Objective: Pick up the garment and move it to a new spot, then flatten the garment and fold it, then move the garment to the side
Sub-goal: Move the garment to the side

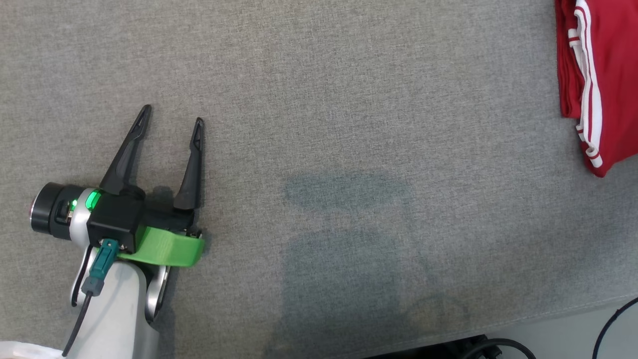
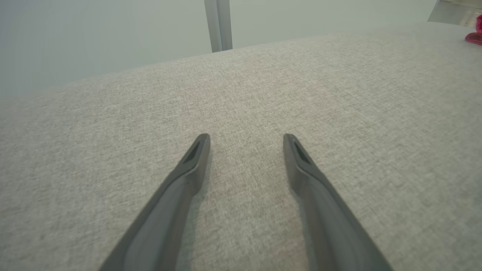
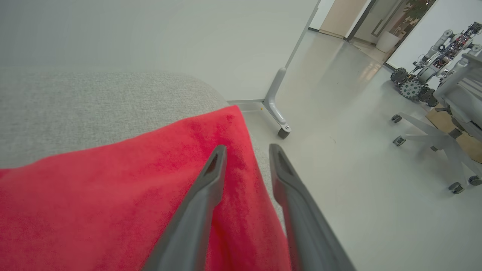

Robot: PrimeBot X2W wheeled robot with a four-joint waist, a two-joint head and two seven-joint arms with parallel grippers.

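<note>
Grey cushion (image 3: pixel 94 101) bears garment (image 3: pixel 113 195) beneath right claw (image 3: pixel 247 148)

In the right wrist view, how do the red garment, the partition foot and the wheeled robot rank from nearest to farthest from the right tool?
1. red garment: directly under the right tool.
2. partition foot: on the floor, just past the grey cushion edge.
3. wheeled robot: far back, at the upper right.

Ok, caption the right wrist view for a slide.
Right gripper, fingers parted, over the red garment lying at the edge of the grey surface.
</note>
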